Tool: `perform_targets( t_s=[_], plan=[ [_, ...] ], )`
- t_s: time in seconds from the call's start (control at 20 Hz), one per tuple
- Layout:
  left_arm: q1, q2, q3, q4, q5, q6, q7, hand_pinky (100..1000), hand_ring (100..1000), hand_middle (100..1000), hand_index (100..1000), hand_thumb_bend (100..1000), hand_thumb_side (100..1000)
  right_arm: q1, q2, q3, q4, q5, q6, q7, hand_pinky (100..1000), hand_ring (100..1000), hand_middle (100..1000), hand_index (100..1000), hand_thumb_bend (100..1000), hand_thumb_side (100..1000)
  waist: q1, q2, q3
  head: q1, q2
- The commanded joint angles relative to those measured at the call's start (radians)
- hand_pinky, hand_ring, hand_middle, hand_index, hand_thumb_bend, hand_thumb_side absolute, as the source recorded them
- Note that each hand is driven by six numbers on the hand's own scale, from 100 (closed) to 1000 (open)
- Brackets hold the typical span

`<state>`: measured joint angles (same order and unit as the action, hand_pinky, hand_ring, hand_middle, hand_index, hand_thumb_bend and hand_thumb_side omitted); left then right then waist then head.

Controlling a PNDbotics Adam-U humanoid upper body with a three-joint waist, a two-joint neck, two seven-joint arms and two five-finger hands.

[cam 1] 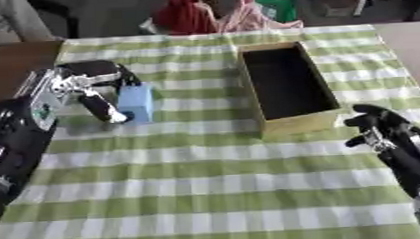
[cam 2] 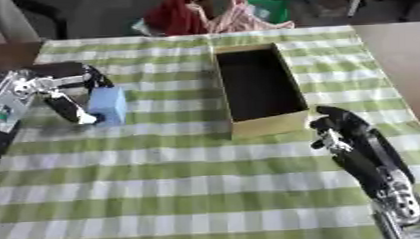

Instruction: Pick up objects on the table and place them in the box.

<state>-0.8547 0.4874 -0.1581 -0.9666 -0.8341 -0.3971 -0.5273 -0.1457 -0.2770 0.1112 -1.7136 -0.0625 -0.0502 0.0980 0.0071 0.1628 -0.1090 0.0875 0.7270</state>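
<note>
Gripping blue block (cam 1: 136, 102) (apparently unlabelled), left hand (cam 1: 94, 90) fingers curled.

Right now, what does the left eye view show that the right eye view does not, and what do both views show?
Only the left eye view shows more of the left arm, with its black forearm running down the picture's left edge.

Only the right eye view shows the right arm down to its silver part near the lower right corner, and more bare brown table beside the cloth.

Both show the left hand with fingers round the light blue block, the empty box on the green checked cloth, and the right hand, fingers open, just right of the box.
</note>
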Motion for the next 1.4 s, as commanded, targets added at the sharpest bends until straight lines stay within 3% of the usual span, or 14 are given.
perform_targets(
  t_s=[0.05,0.3,0.6,1.0,1.4],
  plan=[
    [-0.032,0.022,0.017,-0.053,0.049,0.018,0.028,706,560,480,773,100,242,-0.01,-0.01,-0.005,-0.012,0.004,-0.001,0.002,572,797,616,834,100,523,0.0,-0.017,0.0,0.005,-0.002],
    [-0.075,0.008,0.014,-0.112,0.125,0.052,0.058,701,551,469,770,100,228,-0.011,-0.01,0.0,-0.01,0.003,-0.001,0.006,572,797,616,834,100,526,0.002,-0.022,-0.004,0.012,-0.001],
    [-0.14,-0.068,-0.009,-0.119,0.118,0.06,0.123,700,551,471,772,100,220,-0.019,-0.008,0.013,-0.009,0.0,0.001,0.019,572,797,616,834,100,529,0.006,-0.02,-0.026,0.03,-0.006],
    [-0.207,-0.187,-0.025,-0.072,0.049,0.014,0.225,703,552,478,771,100,207,-0.054,0.002,0.049,-0.008,-0.004,0.004,0.053,572,797,616,834,100,534,0.017,0.004,-0.104,0.066,-0.038],
    [-0.199,-0.258,-0.036,-0.019,-0.023,-0.042,0.315,715,585,553,779,100,208,-0.087,0.012,0.069,-0.011,-0.007,0.007,0.074,572,797,616,834,100,535,0.034,0.034,-0.178,0.084,-0.073]
  ],
)
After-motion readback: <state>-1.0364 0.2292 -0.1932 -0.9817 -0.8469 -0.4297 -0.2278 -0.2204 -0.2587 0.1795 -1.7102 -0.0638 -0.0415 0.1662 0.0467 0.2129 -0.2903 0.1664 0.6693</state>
